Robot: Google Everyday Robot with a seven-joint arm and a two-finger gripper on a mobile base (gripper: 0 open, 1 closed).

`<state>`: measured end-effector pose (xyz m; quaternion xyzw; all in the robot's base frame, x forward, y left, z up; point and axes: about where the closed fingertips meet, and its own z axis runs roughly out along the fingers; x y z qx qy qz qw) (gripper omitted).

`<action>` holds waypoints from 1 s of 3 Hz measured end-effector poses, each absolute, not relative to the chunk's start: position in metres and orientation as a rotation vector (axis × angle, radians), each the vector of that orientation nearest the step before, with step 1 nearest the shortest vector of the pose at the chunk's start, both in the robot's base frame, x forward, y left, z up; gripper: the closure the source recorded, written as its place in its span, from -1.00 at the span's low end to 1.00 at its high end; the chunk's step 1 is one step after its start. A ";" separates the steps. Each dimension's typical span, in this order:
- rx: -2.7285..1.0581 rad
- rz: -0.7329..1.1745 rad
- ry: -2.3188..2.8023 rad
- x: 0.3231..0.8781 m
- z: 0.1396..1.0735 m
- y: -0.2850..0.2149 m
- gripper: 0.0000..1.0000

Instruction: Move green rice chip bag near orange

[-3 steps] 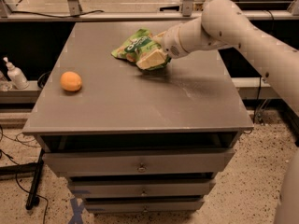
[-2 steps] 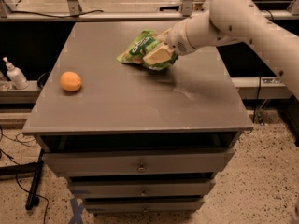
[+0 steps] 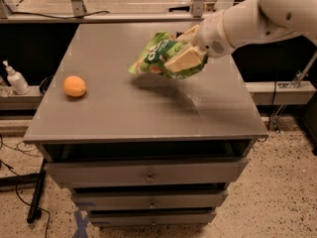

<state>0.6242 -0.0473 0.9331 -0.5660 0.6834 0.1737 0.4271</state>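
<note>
The green rice chip bag (image 3: 161,55) is crinkled bright green with white lettering. It hangs in the air above the middle of the grey table (image 3: 124,113), casting a shadow below it. My gripper (image 3: 186,52) comes in from the right on a white arm and is shut on the bag's right end, one cream finger (image 3: 183,59) lying across its front. The orange (image 3: 75,86) sits on the table near the left edge, well to the left of the bag and apart from it.
A white pump bottle (image 3: 15,78) stands on a ledge left of the table. Metal frame posts (image 3: 77,0) rise behind the table's far edge. Drawers (image 3: 148,175) are below the tabletop. Cables lie on the floor at the left.
My gripper has lifted the bag off the table and carried it a little to the right and up. The orange has not moved.
</note>
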 end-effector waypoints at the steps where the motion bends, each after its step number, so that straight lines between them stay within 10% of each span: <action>1: -1.474 0.516 1.686 0.569 0.941 -0.053 1.00; 3: -1.572 0.717 1.563 0.498 0.953 -0.013 1.00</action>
